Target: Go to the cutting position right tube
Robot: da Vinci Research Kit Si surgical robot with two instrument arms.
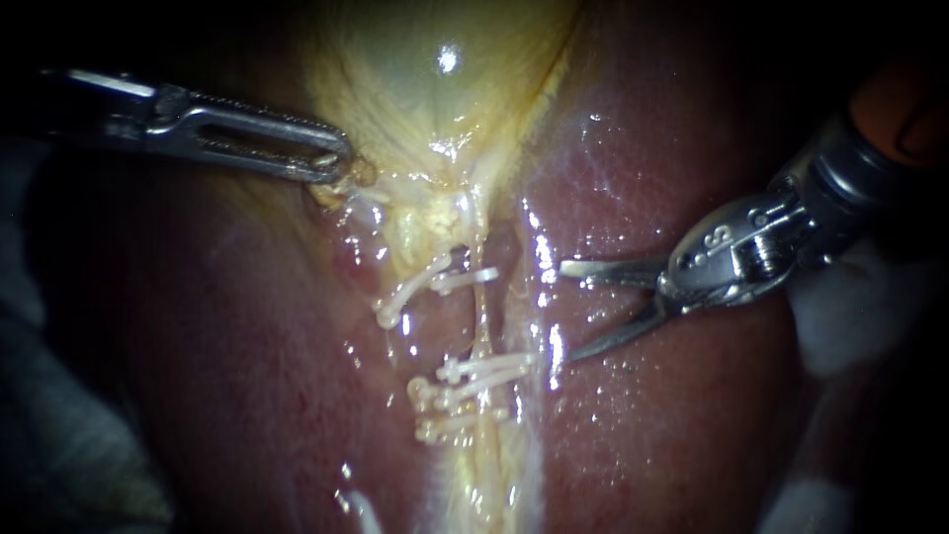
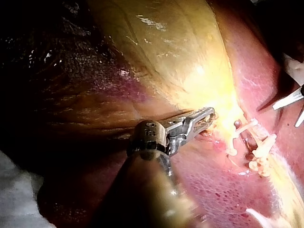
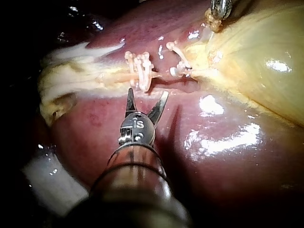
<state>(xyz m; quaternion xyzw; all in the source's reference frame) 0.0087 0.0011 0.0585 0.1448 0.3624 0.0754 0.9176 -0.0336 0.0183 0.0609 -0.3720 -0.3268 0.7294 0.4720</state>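
Two blades of my right tool [image 1: 565, 311] stand spread just beside the right tube [image 1: 483, 321], not yet around it; straddling the bare stretch between its clips [image 1: 484, 368] is what is left. My left tool [image 1: 336, 163] pinches the gallbladder [image 1: 435, 89] beyond the tube.

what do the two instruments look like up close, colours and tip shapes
The left instrument is silver metal: long, narrow jaws with a slot down the middle and a finely ridged edge, on a dark shaft. The right instrument ends in two slim, pointed grey blades set in a silver hinge block with small pins and stamped marks, on an orange shaft.
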